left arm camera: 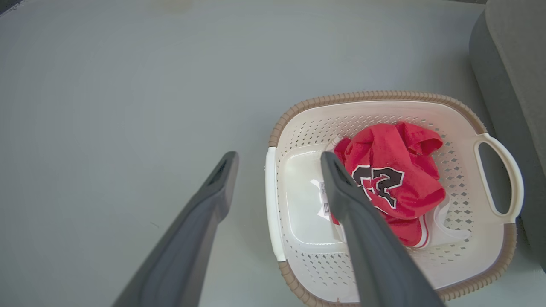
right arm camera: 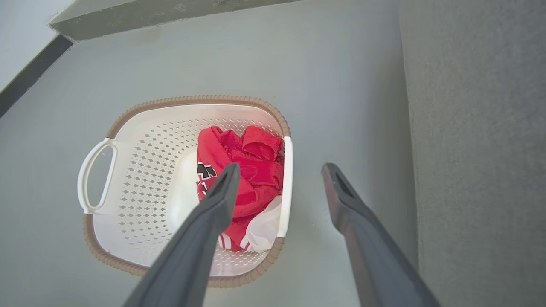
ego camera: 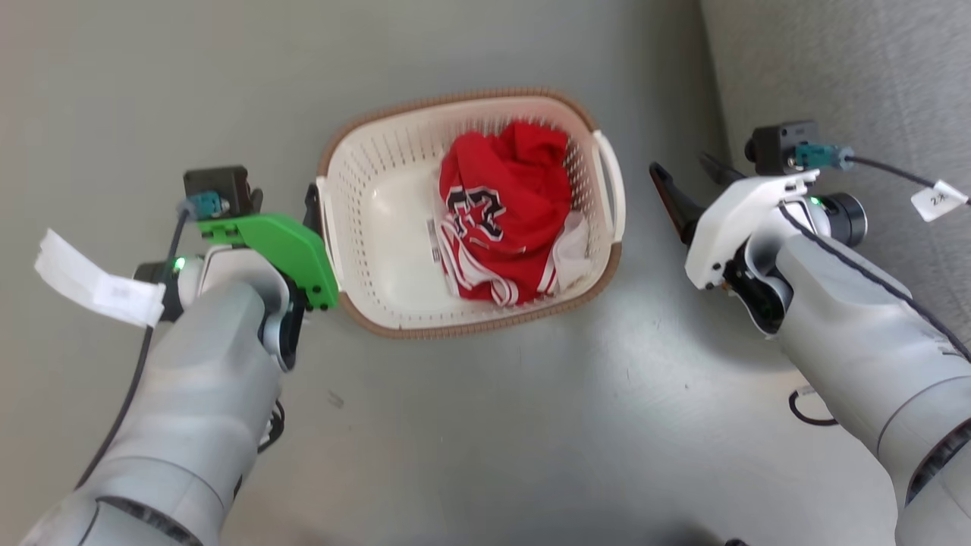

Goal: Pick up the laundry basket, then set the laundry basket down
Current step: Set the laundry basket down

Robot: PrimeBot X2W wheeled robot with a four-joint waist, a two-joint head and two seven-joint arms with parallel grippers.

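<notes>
Surface: grey floor (ego camera: 493,425), grey upholstered edge on the robot's right.
Basket: cream-white perforated plastic laundry basket (ego camera: 379,227) with brown woven-look rim, on the floor between both arms; red jersey (ego camera: 504,208) inside.
Left gripper (left arm camera: 277,164): spread, beside the near handle, nothing held.
Right gripper (right arm camera: 279,172): spread, beside the other handle, nothing held.
Next: probably descend both evenly, clamp handles together, lift level.
</notes>
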